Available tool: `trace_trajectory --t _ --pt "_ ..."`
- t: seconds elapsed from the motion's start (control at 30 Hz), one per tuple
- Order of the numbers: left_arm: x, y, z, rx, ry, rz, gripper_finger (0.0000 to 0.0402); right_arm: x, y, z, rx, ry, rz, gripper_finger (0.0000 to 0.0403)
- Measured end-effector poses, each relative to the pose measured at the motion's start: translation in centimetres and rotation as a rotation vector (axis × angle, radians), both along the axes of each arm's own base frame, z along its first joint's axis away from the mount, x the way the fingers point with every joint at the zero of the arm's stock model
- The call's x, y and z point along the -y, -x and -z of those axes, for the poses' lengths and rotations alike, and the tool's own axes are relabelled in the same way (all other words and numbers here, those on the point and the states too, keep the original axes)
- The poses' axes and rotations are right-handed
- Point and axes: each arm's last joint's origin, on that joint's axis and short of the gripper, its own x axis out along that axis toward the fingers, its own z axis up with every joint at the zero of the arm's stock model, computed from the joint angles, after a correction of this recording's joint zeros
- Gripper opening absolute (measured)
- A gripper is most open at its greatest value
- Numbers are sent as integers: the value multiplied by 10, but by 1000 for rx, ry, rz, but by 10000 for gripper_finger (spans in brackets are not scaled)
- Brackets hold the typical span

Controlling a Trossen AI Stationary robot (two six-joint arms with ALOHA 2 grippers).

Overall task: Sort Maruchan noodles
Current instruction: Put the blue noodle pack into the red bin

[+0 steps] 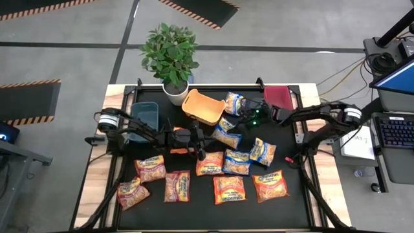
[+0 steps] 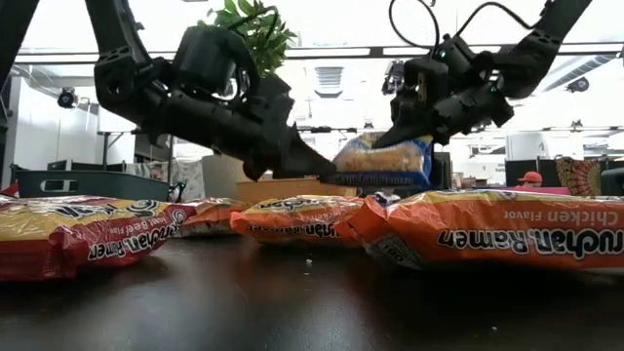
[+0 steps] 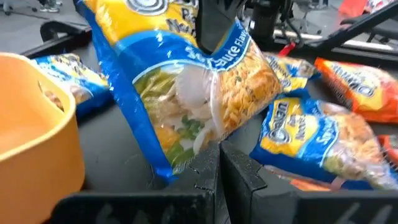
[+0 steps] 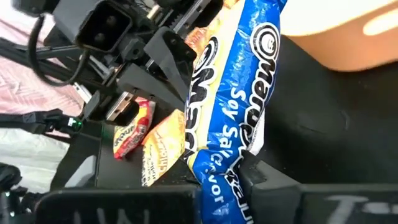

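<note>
Orange ramen packet (image 2: pixel 497 229) closest on the counter (image 2: pixel 292 302), right tool (image 1: pixel 240 121) clamped on a blue-and-yellow packet (image 2: pixel 385 161) raised beside the orange bin (image 1: pixel 202 105), left tool (image 1: pixel 200 153) closed, empty, at its seven o'clock.

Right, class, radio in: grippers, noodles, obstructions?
Right gripper shut on blue packet, lifted by orange bin. Left gripper shut, empty, alongside. Path clear.

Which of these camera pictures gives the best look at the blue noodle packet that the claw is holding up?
The left wrist view: the blue packet fills it, hanging from the right claw. The right wrist view shows its label up close. The low view shows it small and lifted; the high view, tiny.
</note>
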Motion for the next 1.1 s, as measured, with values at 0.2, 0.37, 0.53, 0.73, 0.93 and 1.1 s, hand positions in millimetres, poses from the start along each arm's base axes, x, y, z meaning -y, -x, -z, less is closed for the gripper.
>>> trace_trajectory --t 0.2,0.37,0.53,0.73,0.93,1.1 --pt "6 10 -25 69 -26 41 0 -2 13 -27 37 47 14 14" --pt "12 24 -52 132 -82 74 0 4 28 -61 -56 200 130 14" --pt "14 43 -74 175 -104 88 0 11 49 -96 -417 442 461 13" --pt "13 62 -89 198 -104 88 0 16 76 -120 -833 621 900 13" --pt "13 77 -93 221 -95 83 0 19 80 -99 -948 586 969 13" --pt "12 84 -96 238 -87 75 0 31 80 -78 -961 565 1025 13"
